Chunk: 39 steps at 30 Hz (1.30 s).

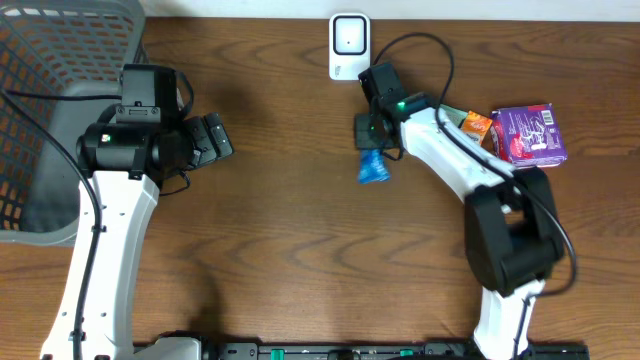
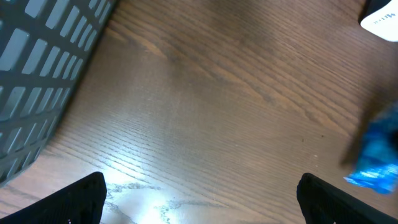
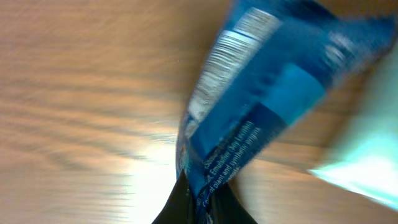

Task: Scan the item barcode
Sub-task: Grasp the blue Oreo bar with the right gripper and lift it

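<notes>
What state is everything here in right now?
Packet, held up, barcode showing.
Right gripper, shut on packet.
Left gripper, open, empty.
Scanner, standing, packet short of it.
Purple box, lying on table, untouched.
Basket, nothing seen inside.

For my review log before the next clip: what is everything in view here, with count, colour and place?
table: one, brown wood, under everything
basket: one, grey mesh, far left corner
scanner: one, white, far edge at centre
blue packet: one, blue with a white barcode patch, pinched in the right hand, just in front of the scanner
purple box: one, purple, right side
orange packet: one, orange, by the purple box's left edge
left hand: one, black, open, empty, beside the basket
right hand: one, black, shut on the blue packet
</notes>
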Each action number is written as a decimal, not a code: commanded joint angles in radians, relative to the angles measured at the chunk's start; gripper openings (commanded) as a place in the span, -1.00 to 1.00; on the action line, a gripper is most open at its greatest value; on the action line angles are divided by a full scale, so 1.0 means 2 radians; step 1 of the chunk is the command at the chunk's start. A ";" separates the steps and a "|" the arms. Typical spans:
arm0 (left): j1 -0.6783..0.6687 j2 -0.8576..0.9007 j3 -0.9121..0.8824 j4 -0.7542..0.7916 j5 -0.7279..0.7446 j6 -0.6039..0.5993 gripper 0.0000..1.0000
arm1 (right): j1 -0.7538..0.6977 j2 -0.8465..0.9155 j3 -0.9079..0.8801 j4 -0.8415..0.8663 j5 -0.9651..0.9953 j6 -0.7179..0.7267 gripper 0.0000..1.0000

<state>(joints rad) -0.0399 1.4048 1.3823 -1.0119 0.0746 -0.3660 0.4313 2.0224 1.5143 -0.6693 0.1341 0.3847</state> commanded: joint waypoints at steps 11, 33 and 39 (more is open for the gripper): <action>0.001 0.002 0.003 -0.001 -0.006 -0.001 0.96 | 0.064 0.047 0.002 -0.001 0.310 -0.077 -0.98; 0.001 0.002 0.003 -0.001 -0.006 -0.001 0.96 | 0.119 0.066 0.086 0.000 0.176 -0.077 -0.10; 0.001 0.002 0.003 -0.001 -0.006 -0.001 0.96 | 0.086 0.065 0.118 -0.039 0.135 -0.072 -0.09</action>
<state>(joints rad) -0.0399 1.4052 1.3823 -1.0119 0.0750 -0.3660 0.6483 2.1895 1.7275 -0.7284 0.4606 0.2268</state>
